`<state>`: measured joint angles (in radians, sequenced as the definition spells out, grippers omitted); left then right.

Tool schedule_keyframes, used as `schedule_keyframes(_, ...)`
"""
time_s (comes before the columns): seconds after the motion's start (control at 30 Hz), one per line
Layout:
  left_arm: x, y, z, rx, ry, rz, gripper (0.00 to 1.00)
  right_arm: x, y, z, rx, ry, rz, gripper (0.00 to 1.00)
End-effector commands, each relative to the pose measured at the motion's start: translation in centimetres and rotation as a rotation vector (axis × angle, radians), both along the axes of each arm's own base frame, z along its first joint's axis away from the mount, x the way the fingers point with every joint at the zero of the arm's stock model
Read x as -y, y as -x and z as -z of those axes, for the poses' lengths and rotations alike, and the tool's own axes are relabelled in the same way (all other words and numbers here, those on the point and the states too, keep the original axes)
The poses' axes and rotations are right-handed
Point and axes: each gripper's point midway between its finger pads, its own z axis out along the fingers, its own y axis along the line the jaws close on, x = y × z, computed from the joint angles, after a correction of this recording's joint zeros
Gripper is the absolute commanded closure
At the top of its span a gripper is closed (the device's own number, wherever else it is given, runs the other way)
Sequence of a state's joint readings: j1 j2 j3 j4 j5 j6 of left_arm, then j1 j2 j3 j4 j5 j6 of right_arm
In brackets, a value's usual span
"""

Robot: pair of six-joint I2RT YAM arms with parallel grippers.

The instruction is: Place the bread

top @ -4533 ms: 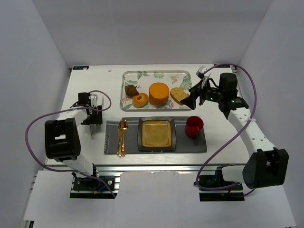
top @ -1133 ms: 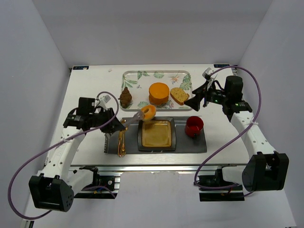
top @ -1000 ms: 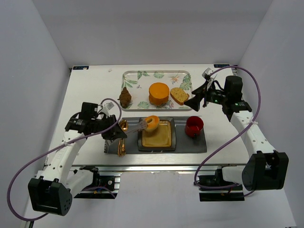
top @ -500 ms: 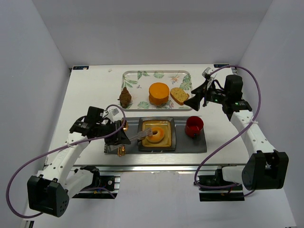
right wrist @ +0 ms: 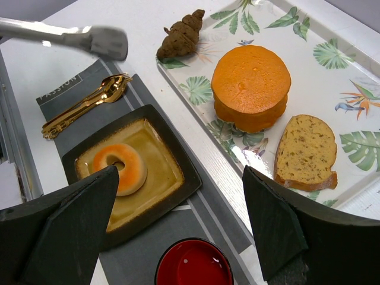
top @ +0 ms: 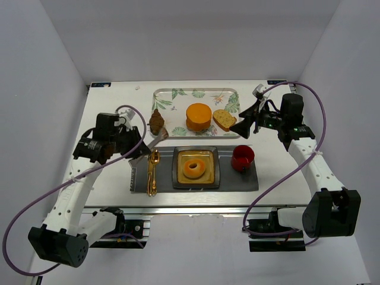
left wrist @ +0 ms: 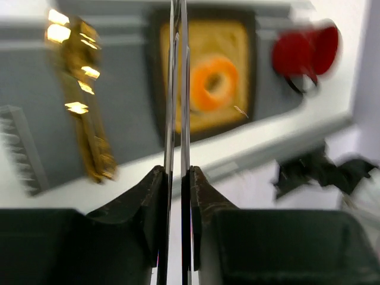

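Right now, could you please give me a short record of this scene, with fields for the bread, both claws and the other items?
task item: ring-shaped bread, flat on the square plate, touched by neither claw
left arm: left claw shut on tongs, off to the plate's left
right arm: right claw open, empty, by the tray's right end
tray: floral tray with orange cylinder, bread slice, brown cone-shaped item
mat: grey placemat under plate, red cup, gold cutlery
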<state>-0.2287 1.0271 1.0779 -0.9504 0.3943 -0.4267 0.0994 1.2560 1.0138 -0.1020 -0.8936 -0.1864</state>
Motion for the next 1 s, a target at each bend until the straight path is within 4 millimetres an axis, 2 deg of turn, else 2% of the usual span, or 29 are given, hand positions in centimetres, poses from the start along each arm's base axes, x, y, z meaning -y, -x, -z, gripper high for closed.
schedule_keyframes(0.0,-4.7,-3.0,0.5,0.046,-0.168,-0.159,0.73,-0.2,-0.4,-2.1,0.064,-0.017,-0.02,0.11)
schedule_keyframes(0.03,-7.3,-4.1,1.3,0.042,-0.225,-0.242,0.76,-0.2,-0.5,-2.1,0.066,-0.016,-0.019,0.11)
schedule_keyframes(0.07,-8.8,-5.3,1.6,0.076,-0.274,-0.261,0.77,-0.2,-0.6,-2.1,0.065,-0.017,-0.019,0.11)
schedule_keyframes(0.13,-11.5,-6.5,3.5,0.072,-0.358,-0.303,0.8,-0.2,-0.5,-2.1,0.07,-0.017,-0.029,0.11)
schedule_keyframes(0.17,-12.5,-8.0,3.4,0.15,-0.425,-0.281,0.81,-0.3,-0.4,-2.2,0.076,-0.013,-0.034,0.11)
schedule_keyframes(0.2,-13.3,-8.2,4.8,0.153,-0.48,-0.282,0.81,-0.2,-0.4,-2.2,0.083,-0.008,-0.033,0.11)
schedule_keyframes(0.23,-15.8,-9.9,4.3,0.243,-0.567,-0.326,0.81,-0.2,-0.4,-2.1,0.089,-0.002,-0.032,0.11)
schedule_keyframes(0.3,-16.6,-11.1,5.3,0.314,-0.611,-0.314,0.81,-0.2,-0.3,-2.0,0.089,0.0,-0.043,0.11)
schedule_keyframes(0.37,-17.0,-12.4,7.1,0.402,-0.67,-0.25,0.81,-0.2,-0.1,-2.0,0.085,0.006,-0.055,0.11)
schedule_keyframes(0.43,-17.6,-13.0,8.9,0.42,-0.699,-0.236,0.8,-0.2,-0.1,-2.1,0.091,0.013,-0.058,0.11)
schedule_keyframes(0.47,-17.8,-13.1,10.7,0.378,-0.707,-0.224,0.79,-0.1,-0.1,-2.2,0.105,0.022,-0.056,0.11)
schedule_keyframes(0.53,-18.4,-13.2,12.4,0.332,-0.713,-0.226,0.74,0.1,0.0,-2.0,0.111,0.034,-0.047,0.11)
schedule_keyframes(0.57,-18.0,-13.5,13.0,0.341,-0.696,-0.193,0.71,0.1,0.1,-2.0,0.117,0.038,-0.047,0.11)
schedule_keyframes(0.6,-18.0,-13.4,14.2,0.316,-0.693,-0.176,0.66,0.1,0.2,-2.0,0.119,0.041,-0.045,0.11)
schedule_keyframes(0.63,-17.8,-13.4,14.8,0.305,-0.686,-0.16,0.55,0.2,0.3,-2.0,0.121,0.043,-0.044,0.11)
schedule_keyframes(0.7,-17.8,-13.1,16.4,0.252,-0.682,-0.147,0.49,0.3,0.5,-1.8,0.114,0.046,-0.041,0.11)
schedule_keyframes(0.73,-17.9,-12.9,16.8,0.233,-0.678,-0.15,0.43,0.3,0.5,-1.7,0.113,0.048,-0.04,0.11)
schedule_keyframes(0.87,-18.2,-12.0,17.8,0.182,-0.659,-0.175,0.34,0.3,0.7,-1.4,0.086,0.057,-0.042,0.11)
schedule_keyframes(0.93,-18.6,-11.8,17.1,0.191,-0.658,-0.214,0.28,0.7,0.1,-1.1,0.036,0.06,0.01,0.11)
schedule_keyframes(0.97,-18.8,-11.8,16.8,0.197,-0.659,-0.233,0.25,1.3,-1.1,-0.7,0.008,0.075,0.092,0.11)
